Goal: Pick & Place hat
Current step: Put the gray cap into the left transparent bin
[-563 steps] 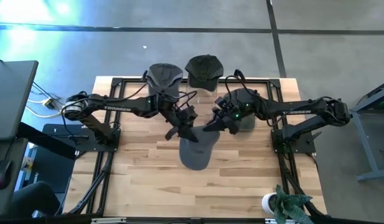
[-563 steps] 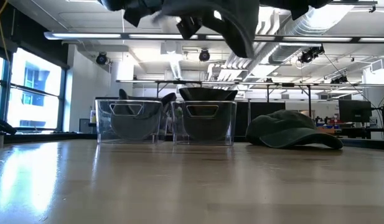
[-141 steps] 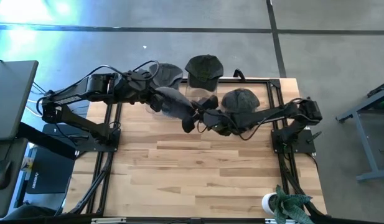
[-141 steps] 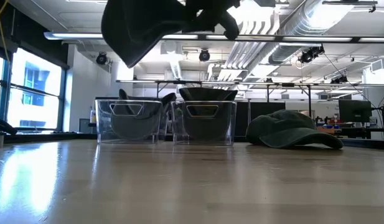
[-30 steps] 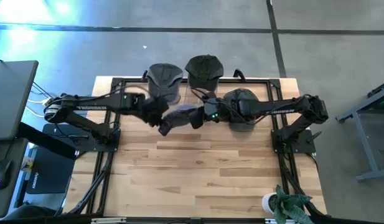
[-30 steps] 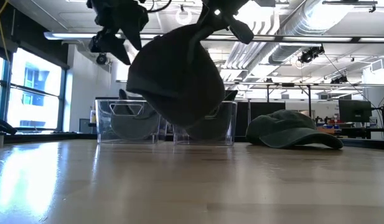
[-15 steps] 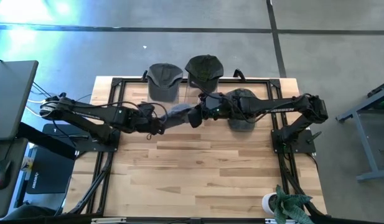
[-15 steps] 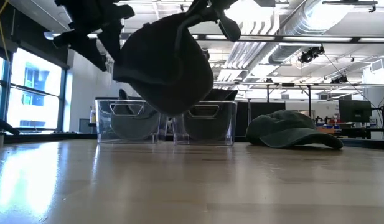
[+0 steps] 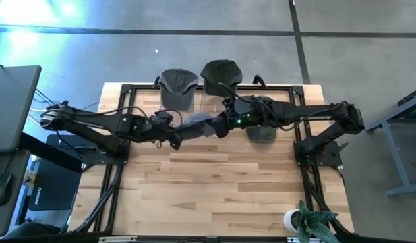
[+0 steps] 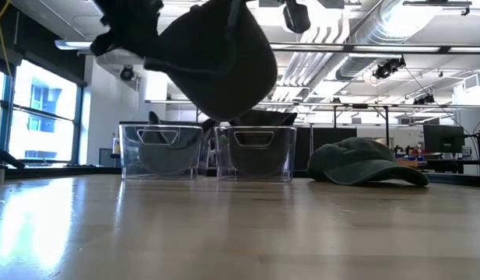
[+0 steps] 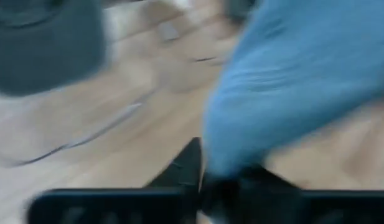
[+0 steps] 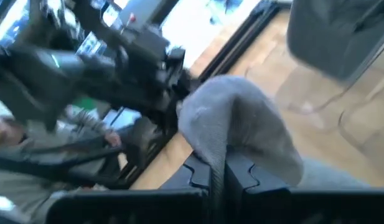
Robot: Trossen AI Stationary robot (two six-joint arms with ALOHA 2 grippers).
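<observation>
A grey hat [image 9: 194,123] hangs in the air between my two grippers, over the far middle of the table; in the low view the hat [image 10: 216,62] sits high above the board. My left gripper [image 9: 172,131] is at its left end and is shut on it. My right gripper [image 9: 218,127] is shut on its right end. The left wrist view is blurred and shows the hat [image 11: 291,81] as a bluish mass running down to my left gripper [image 11: 220,180]. In the right wrist view the hat [image 12: 241,124] rises from my right gripper [image 12: 218,177]. My left gripper pinches the hat's left edge [image 11: 226,158] between its two fingers, slanting down at it from the table's left. The hat is clear of the table. My right gripper pinches a fold of the hat's cloth [image 12: 218,155] between its two fingers, reaching in from the table's right, near level. The hat bulges beyond the fingers and hangs clear of the table.
Two clear bins [image 10: 160,152] [image 10: 255,152] stand side by side at the far edge, each with a hat in it. A dark green cap [image 10: 364,163] lies on the table at the far right, under my right arm. A plant [image 9: 309,219] stands at the near right corner.
My left gripper has turned, closed in on the hat's left end and shut on it. My right gripper has turned and kept the hat up: it hung high above the bins before and still does.
</observation>
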